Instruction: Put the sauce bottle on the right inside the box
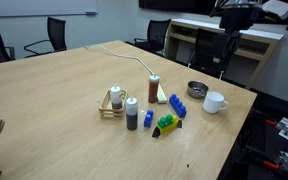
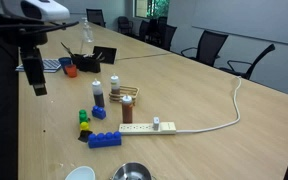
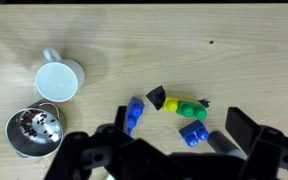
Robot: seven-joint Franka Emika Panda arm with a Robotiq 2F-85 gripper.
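The box (image 1: 106,108) sits mid-frame on the light wooden table (image 1: 44,100), with a yellowish bottle (image 1: 116,97) upright at its right end. Just to its right stands a white-topped bottle (image 1: 132,113). Further right and a little higher, the sauce bottle (image 1: 154,90) stands upright on the tabletop, outside the box. Toy blocks (image 1: 167,124) lie to the lower right of the sauce bottle. A white mug (image 1: 215,102) and a metal bowl (image 1: 197,89) sit near the right edge.

box (image 1: 106,111): bare wood | table (image 3: 184,40): matt wood | bowl (image 3: 12,126): shiny metal
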